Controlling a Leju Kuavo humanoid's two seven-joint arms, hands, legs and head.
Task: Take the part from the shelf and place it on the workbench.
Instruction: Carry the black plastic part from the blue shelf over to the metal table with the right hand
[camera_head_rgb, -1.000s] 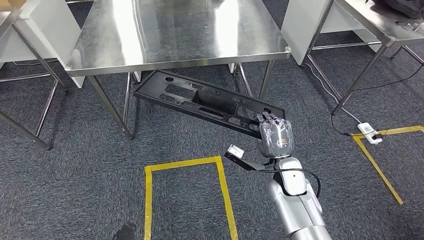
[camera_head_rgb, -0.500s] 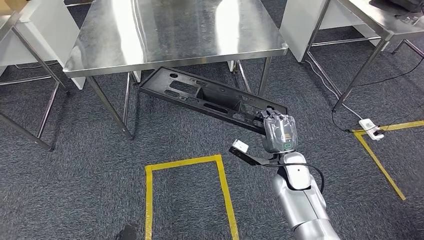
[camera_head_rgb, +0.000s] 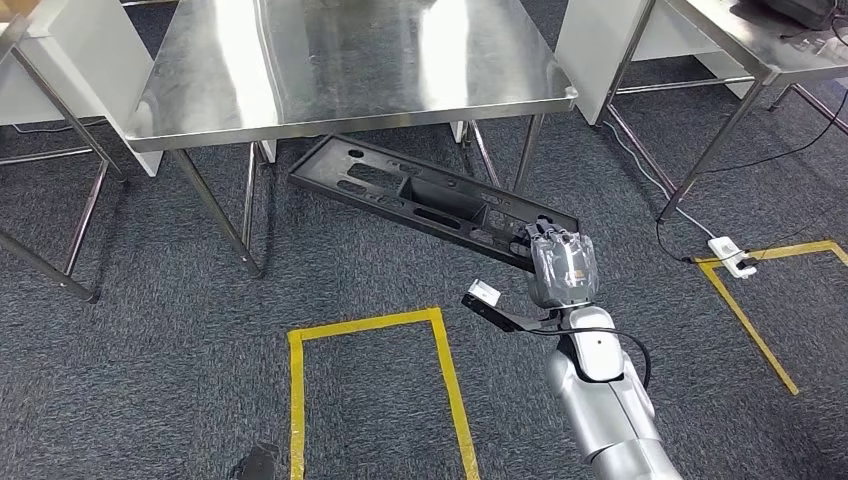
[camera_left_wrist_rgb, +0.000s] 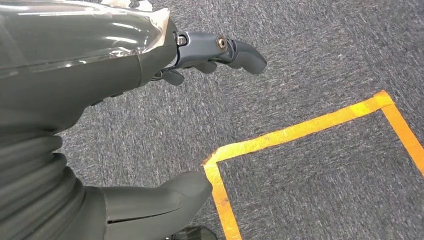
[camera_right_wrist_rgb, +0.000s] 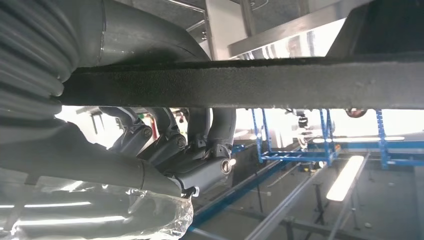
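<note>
worktop (camera_head_rgb: 350, 70): steel top was bare and open from above
front edge: far end of part (camera_head_rgb: 430, 200) was held up in front of it, free to lift
legs (camera_head_rgb: 215, 215): stood left and right of part
right hand (camera_head_rgb: 562, 268): gripped part's near end
floor (camera_head_rgb: 150, 380): carpet open, yellow tape (camera_head_rgb: 370, 325) flat

A bare steel workbench (camera_head_rgb: 350, 70) stands on grey carpet (camera_head_rgb: 140, 380) marked with yellow tape (camera_head_rgb: 372, 325).

yellow floor tape (camera_head_rgb: 368, 325) – square outline on grey carpet | white power strip (camera_head_rgb: 732, 257) – near right table leg
</note>
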